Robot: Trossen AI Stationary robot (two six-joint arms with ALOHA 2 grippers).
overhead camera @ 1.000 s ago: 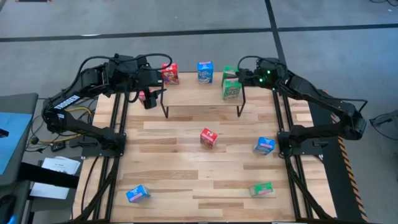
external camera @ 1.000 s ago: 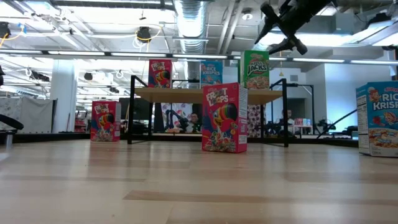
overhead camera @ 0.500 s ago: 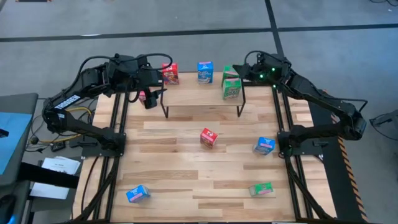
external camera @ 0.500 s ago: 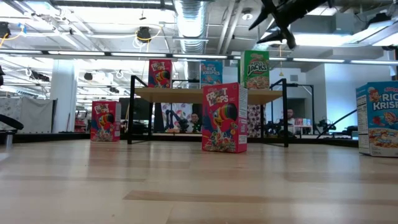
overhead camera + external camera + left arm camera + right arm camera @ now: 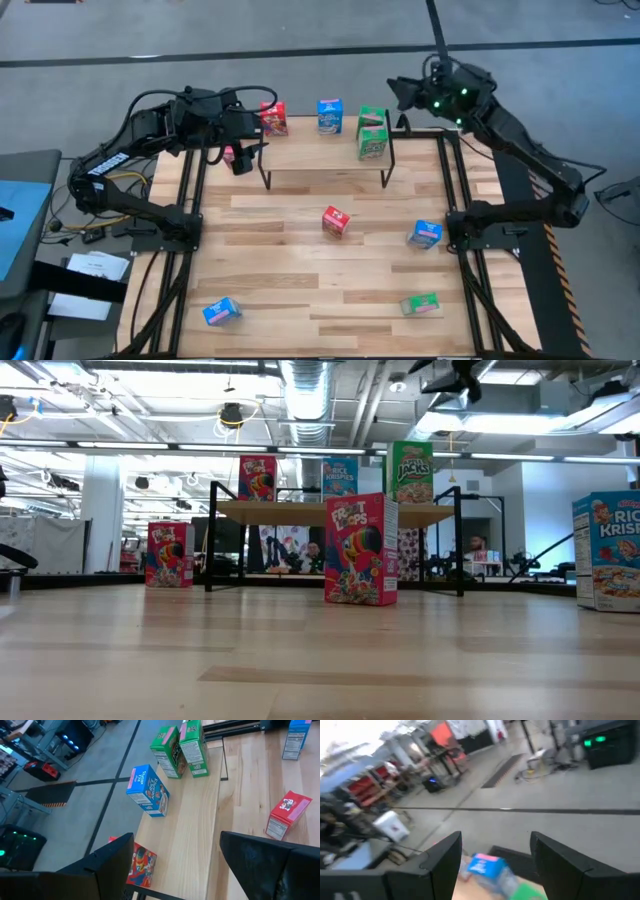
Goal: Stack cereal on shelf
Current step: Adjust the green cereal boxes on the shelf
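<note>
The shelf stands at the table's far middle. On it stand a red cereal box, a blue one and two green ones side by side at its right end. My left gripper hangs open by the shelf's left end, its fingers apart with nothing between them. A red box stands on the table below it. My right gripper is open, raised well above the shelf's right end and beyond it, near the low view's top.
Loose cereal boxes are on the table: a red one at the middle, a blue one to its right, a blue one at the near left, a green one at the near right. The table's near middle has free room.
My right gripper has risen from beside the green boxes and drawn back toward the table's far right, rolling as it went. Its fingers have stayed apart. The green boxes stand where they were.
</note>
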